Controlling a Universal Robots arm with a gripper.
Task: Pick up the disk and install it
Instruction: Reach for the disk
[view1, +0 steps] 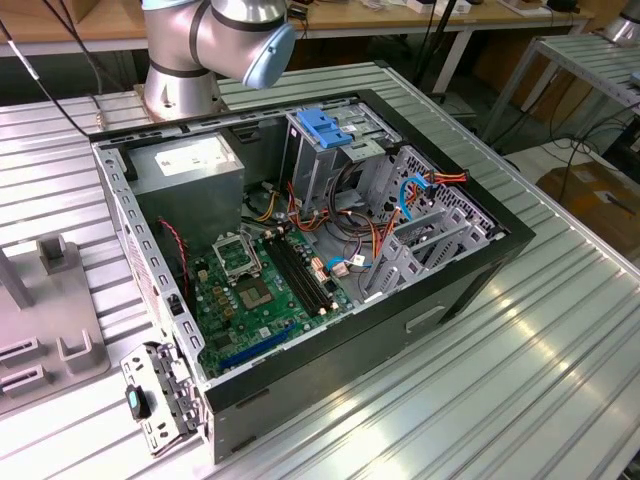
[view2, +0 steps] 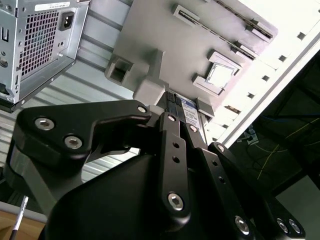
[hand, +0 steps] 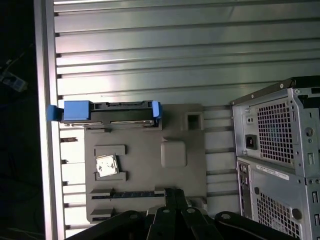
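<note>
Blue plastic rails cap both ends of the disk (hand: 107, 114), which the first wrist view shows standing on its long edge in a slot along one side of the grey fixture plate (hand: 145, 170). On that plate a square processor chip (hand: 105, 166) lies in a pocket between the disk and the gripper (hand: 175, 194). The gripper hangs over the plate's opposite side, well apart from the disk and not touching it.

The second wrist view looks along the gripper's black linkages. At its tip sits a thin dark part with a blue label (view2: 187, 111) that I cannot identify, and the gripper is shut.

In both wrist views the vented rear of the computer case (hand: 275, 150) stands beside the plate.

The exterior view looks down into the open case. It shows the green motherboard (view1: 260, 300), bundled cables (view1: 350, 240) and a blue bracket (view1: 325, 128) atop the metal drive cage (view1: 320, 165). The arm's base (view1: 180, 85) stands behind the case on the ribbed aluminium table (view1: 560, 380).
</note>
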